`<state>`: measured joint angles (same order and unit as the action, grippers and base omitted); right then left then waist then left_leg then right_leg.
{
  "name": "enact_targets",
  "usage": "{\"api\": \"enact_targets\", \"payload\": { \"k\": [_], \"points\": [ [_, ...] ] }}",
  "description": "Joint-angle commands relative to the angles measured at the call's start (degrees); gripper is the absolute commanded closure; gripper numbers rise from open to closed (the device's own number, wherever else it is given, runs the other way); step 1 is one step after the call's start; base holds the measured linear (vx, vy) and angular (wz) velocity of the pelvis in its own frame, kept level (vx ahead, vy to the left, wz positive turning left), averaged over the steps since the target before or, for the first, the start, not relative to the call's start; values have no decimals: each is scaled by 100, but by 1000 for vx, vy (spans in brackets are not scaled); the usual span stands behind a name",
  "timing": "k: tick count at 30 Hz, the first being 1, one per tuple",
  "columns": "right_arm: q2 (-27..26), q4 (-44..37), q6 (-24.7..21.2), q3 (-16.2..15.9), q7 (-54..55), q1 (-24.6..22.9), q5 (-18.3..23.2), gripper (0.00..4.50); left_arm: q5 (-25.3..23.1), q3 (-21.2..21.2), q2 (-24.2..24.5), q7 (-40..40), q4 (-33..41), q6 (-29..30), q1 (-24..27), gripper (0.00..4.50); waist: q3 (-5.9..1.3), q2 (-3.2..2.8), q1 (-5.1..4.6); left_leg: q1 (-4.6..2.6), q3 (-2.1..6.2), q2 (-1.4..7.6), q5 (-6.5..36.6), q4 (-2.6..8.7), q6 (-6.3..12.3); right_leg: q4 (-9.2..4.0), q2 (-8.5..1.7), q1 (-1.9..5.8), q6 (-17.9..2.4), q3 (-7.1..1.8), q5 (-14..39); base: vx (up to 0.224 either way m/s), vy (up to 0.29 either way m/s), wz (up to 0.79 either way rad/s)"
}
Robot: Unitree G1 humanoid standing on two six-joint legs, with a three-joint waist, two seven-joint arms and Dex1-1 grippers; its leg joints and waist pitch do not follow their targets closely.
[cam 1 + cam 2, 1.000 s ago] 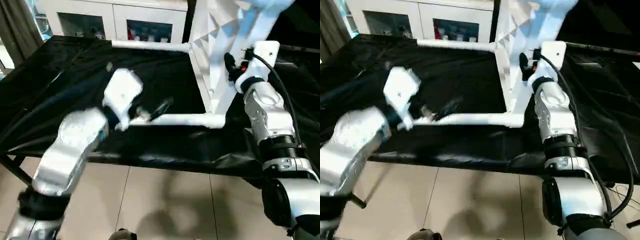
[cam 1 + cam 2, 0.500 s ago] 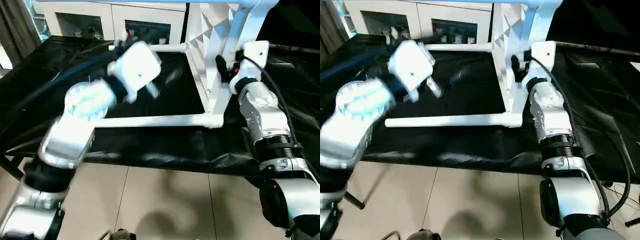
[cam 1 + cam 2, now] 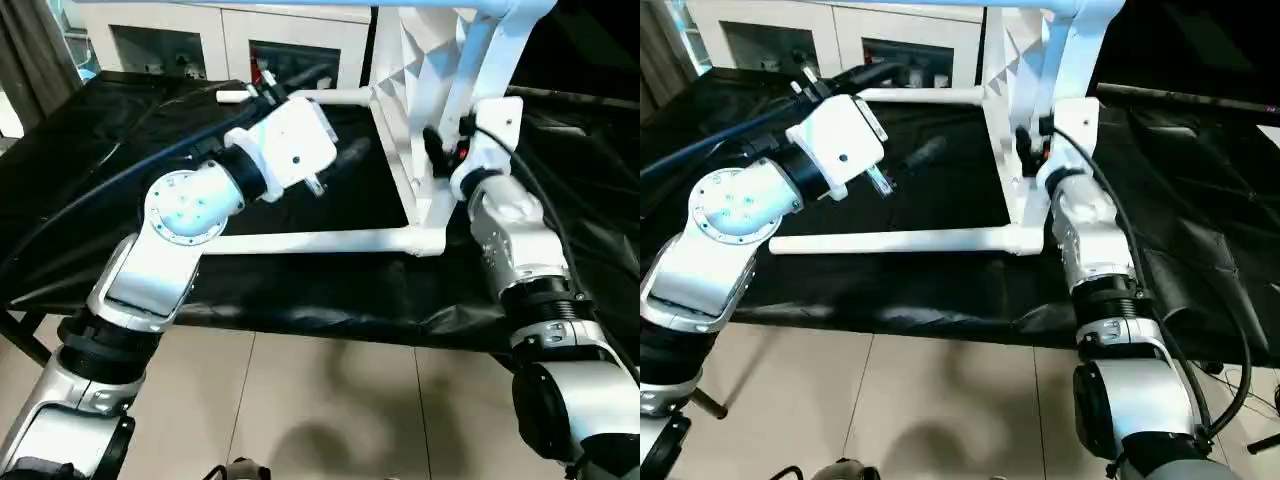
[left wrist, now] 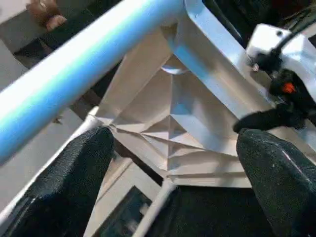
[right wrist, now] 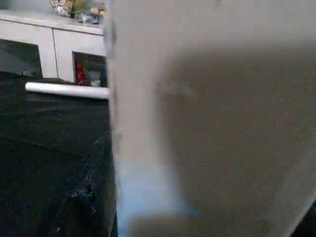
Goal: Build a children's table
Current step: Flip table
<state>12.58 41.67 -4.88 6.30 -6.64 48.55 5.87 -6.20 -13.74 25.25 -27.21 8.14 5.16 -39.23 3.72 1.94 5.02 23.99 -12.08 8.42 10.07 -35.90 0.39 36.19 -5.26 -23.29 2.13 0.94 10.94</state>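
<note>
The white children's table stands on its side on the black-draped work table (image 3: 120, 150). Its top (image 3: 420, 110) is upright, with the ribbed underside (image 4: 173, 128) facing my left arm. A near leg (image 3: 300, 241) and a far leg (image 3: 335, 97) stick out level to the left, and another leg (image 4: 84, 64) runs overhead. My left gripper (image 3: 335, 168) hangs raised between the two lower legs, open and empty, pointing at the ribbed underside. My right gripper (image 3: 437, 150) is pressed up against the top's near edge, whose white surface (image 5: 212, 123) is very close in the right wrist view.
White cabinets (image 3: 200, 40) with glass doors stand behind the work table. Tiled floor (image 3: 330, 400) lies in front of its near edge. A dark cable (image 3: 130, 165) trails over the cloth beside my left arm.
My left arm has swung up and back from the near leg, and its gripper now points at the top's underside. My right gripper has stayed at the top's edge.
</note>
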Motion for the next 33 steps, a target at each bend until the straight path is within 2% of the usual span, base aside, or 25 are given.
{"api": "enact_targets", "payload": {
  "k": [1, 3, 5, 10, 11, 14, 17, 18, 20, 22, 29, 30, 33],
  "points": [
    [17, 139, -83, -12, -32, -89, -63, 145, 86, -23, 18, -191, 225, -147, -87, 0, -488, 36, 4, -255, 180, 391, 701, 430, -147, -283, -276, 194, -1360, -118, 217, 0, 0, 0],
    [2, 280, -59, -48, -79, -115, -90, 145, 17, -219, 179, -476, 359, -284, -42, 0, -486, 31, 14, -257, 185, 394, 731, 431, -132, -294, -285, 191, -1371, -116, 290, 0, 0, 0],
    [-9, 365, 0, -40, -91, -106, -88, 145, -194, -239, 200, -339, 328, -322, -67, 0, -477, 8, 2, -253, 183, 400, 780, 434, -156, -292, -280, 184, -1356, -123, 315, 0, 0, 0],
    [-29, 513, 166, -20, -167, -58, -58, 145, -605, 85, 159, 269, 55, -514, -417, 0, -483, 11, -13, -263, 191, 397, 927, 446, -256, -300, -270, 186, -1331, -119, 380, 0, 0, 0],
    [-28, 531, 185, -24, -168, -54, -65, 172, -662, 124, 167, 345, 11, -572, -480, 0, -483, 11, -14, -260, 195, 400, 920, 446, -257, -299, -275, 190, -1330, -118, 375, 0, 0, 0],
    [-38, 642, 225, -19, -211, -29, -57, 185, -923, 238, 235, 560, -52, -661, -650, 0, -487, 36, -10, -243, 196, 399, 817, 440, -220, -288, -284, 204, -1349, -116, 290, 0, 0, 0],
    [-38, 724, 276, -4, -228, -9, -72, 201, -1121, 217, 300, 624, -77, -803, -712, 0, -493, 23, 1, -241, 190, 397, 695, 421, -134, -277, -286, 198, -1399, -117, 174, 0, 0, 0],
    [-42, 733, 285, 1, -228, -4, -74, 218, -1255, 213, 344, 702, -100, -843, -755, 0, -493, 1, 9, -246, 193, 400, 714, 423, -142, -273, -286, 192, -1404, -113, 200, 0, 0, 0],
    [-46, 744, 303, 10, -230, 3, -77, 222, -1346, 208, 385, 759, -151, -907, -807, 0, -494, 5, 1, -252, 196, 405, 757, 428, -162, -276, -280, 191, -1402, -109, 218, 0, 0, 0],
    [-57, 752, 338, 24, -240, 13, -78, 244, -1668, 246, 514, 1044, -399, -992, -994, 0, -495, -16, 0, -268, 201, 401, 886, 435, -226, -278, -273, 177, -1381, -108, 304, 0, 0, 0],
    [-88, 725, 414, -1, -307, 15, -79, 256, -2153, 235, 762, 1184, -1136, -936, -1239, 0, -501, -21, -3, -259, 202, 386, 830, 434, -259, -268, -279, 176, -1398, -108, 175, 0, 0, 0],
    [-97, 720, 430, 0, -306, 27, -78, 256, -2253, 189, 823, 1185, -1422, -908, -1284, 0, -502, -61, -5, -268, 207, 386, 852, 437, -281, -269, -268, 164, -1404, -104, 155, 0, 0, 0],
    [-104, 696, 457, 16, -303, 40, -65, 257, -2384, 131, 885, 1275, -1758, -905, -1334, 0, -504, -48, -3, -271, 207, 384, 911, 440, -292, -268, -273, 168, -1436, -105, 125, 0, 0, 0]
  ]
}}
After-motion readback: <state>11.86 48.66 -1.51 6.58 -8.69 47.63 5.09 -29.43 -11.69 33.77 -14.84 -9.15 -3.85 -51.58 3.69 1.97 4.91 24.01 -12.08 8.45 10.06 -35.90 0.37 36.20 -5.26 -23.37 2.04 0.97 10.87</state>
